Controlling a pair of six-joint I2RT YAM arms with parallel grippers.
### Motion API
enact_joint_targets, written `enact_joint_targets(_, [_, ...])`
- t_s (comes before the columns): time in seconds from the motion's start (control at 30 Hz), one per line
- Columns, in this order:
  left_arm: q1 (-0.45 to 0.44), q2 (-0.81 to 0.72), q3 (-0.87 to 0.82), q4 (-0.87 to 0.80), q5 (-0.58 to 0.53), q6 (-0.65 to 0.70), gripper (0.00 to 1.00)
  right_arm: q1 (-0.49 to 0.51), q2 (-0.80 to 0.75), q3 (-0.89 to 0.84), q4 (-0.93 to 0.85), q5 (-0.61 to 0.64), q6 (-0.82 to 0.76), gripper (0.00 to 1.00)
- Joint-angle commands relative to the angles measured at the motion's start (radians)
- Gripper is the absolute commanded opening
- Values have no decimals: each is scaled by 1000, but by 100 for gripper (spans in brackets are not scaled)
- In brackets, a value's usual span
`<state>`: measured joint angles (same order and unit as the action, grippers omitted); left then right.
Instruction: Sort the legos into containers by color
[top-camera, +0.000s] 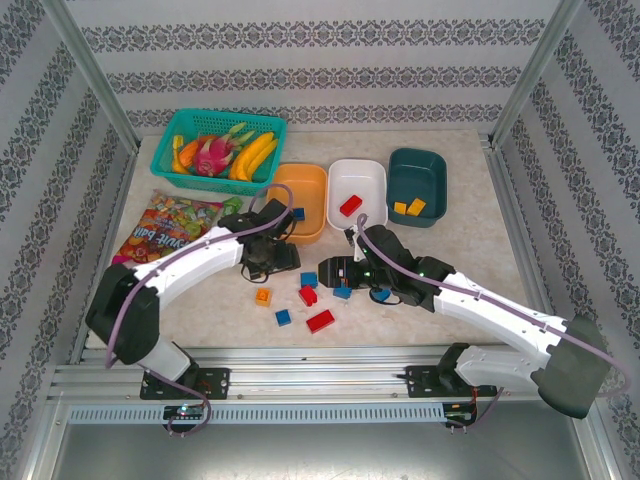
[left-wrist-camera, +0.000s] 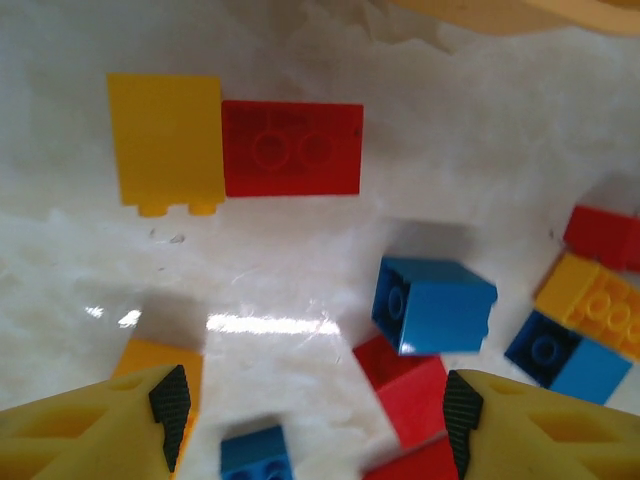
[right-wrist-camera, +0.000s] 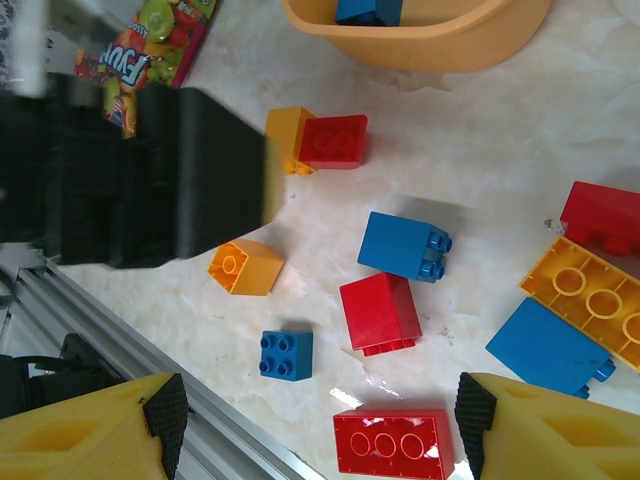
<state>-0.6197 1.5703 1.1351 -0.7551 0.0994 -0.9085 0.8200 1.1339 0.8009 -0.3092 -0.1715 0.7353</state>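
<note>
While L end effector (left-wrist-camera: 315, 420), R end effector (right-wrist-camera: 320, 425) apart: legos (top-camera: 320, 320) on marbled tabletop (top-camera: 480, 240); patterned walls (top-camera: 320, 75)

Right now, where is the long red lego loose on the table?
Top view: the long red lego lies at the near edge of the scattered bricks, closest to the arm bases, just right of a small blue lego.

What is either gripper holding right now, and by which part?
Nothing. The left gripper and right gripper are both open above the loose legos, gripping no brick.
</note>
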Motion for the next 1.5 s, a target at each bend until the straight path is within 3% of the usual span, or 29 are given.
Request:
enact_joint_targets(0.0, [10, 33, 23, 59, -50, -192, 71, -10, -13, 5, 16, 24, 15, 74])
enact_joint_targets(0.2, [10, 26, -24, 140, -113, -417, 71, -15, -44, -24, 14, 33, 30, 74])
enact_joint_targets(0.4, [5, 90, -37, 163, -91, -610, 73, -28, -59, -49, 23, 21, 41, 74])
enact_joint_targets(0.63, [3, 63, -118, 235, -217, -841, 82, -45, -54, -51, 27, -6, 34, 74])
enact_joint_targets(0.9, [5, 103, -134, 294, -243, -944, 81, -60, -58, -62, 31, -26, 33, 74])
enact_joint_targets(1.33, [18, 189, -60, 232, -276, -1064, 73, -72, -65, -78, 33, -48, 34, 74])
enact_joint_targets(1.47, [25, 225, -10, 161, -253, -1050, 64, -74, -78, -90, 30, -42, 41, 74])
